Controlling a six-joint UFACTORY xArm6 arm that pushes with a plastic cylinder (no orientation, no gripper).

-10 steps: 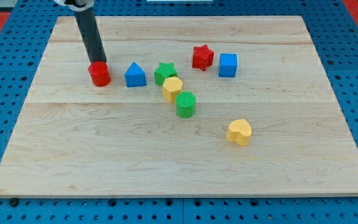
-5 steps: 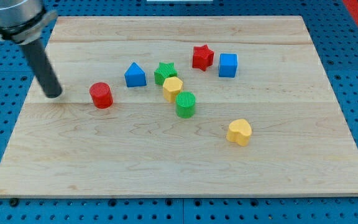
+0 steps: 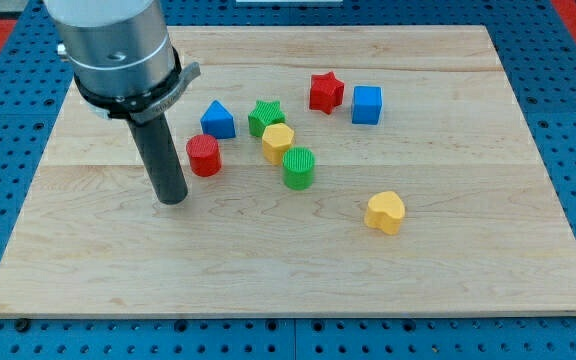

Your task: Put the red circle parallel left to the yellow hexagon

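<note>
While the arm carries no pincer at all — only a straight dark rod, holding nothing — my tip (image 3: 172,198) rests on the wooden board (image 3: 288,270) in its left half, just below and to the view's left of the red circle (image 3: 204,155). A narrow gap shows between the rod and that block; whether they touch lower down I cannot tell for certain, though they look apart.

The red circle stands upright, to the view's left of the yellow hexagon (image 3: 278,142), at nearly the same height in the view and only slightly lower, with bare wood between the two. Just above the red circle, toward the view's top, sits the blue triangle (image 3: 218,120), close but not touching.

The yellow hexagon lies in a tight cluster: the green star (image 3: 265,115) is just above it and appears to touch it, and the green cylinder (image 3: 299,167) is just below and to its right, close against it.

Farther to the view's right and top, the red star (image 3: 326,91) and the blue cube (image 3: 367,104) stand side by side, near each other but apart. The yellow heart (image 3: 385,212) lies alone — well apart from the others, toward the view's lower right.

The arm's grey metal housing (image 3: 118,50) fills the view's upper left and hides part of the board's far corner.
</note>
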